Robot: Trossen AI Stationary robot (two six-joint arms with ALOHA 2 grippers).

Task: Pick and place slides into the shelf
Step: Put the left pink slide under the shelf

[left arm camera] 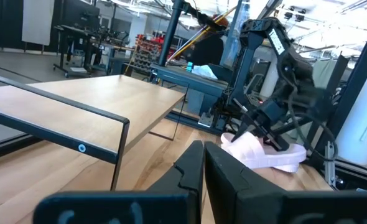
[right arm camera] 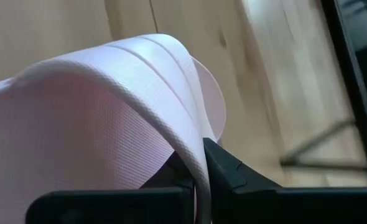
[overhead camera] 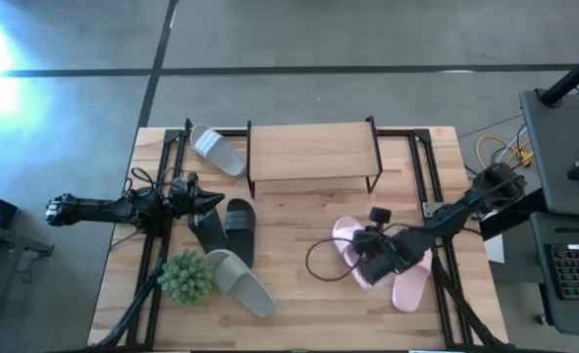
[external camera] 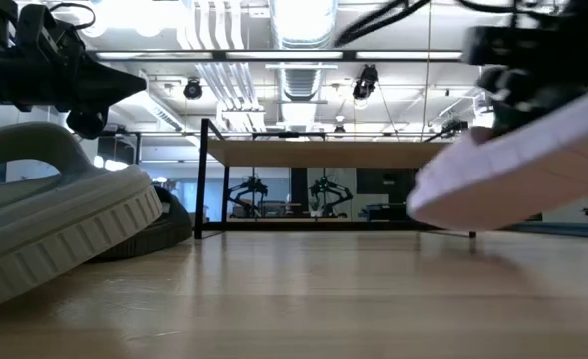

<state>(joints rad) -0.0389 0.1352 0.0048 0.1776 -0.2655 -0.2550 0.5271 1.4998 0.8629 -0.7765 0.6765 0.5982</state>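
My right tool [overhead camera: 368,263] is clamped on the strap of a pale pink slide [right arm camera: 102,118], its fingers [right arm camera: 230,171] pinching the strap's edge. In the low view this slide [external camera: 518,170] hangs off the surface, toe tipped down toward the left. Its long axis runs left to right. The second pink slide [overhead camera: 413,284] lies just beside it, on the right. My left tool [overhead camera: 214,201] has its fingers pressed together on nothing, above the black slides [overhead camera: 238,228]. One grey-white slide [overhead camera: 242,284] lies near, beside the green plant ball [overhead camera: 184,277]; another [overhead camera: 217,151] sits far left of the shelf [overhead camera: 312,149]. The wooden surface [overhead camera: 299,314] stands on grey floor.
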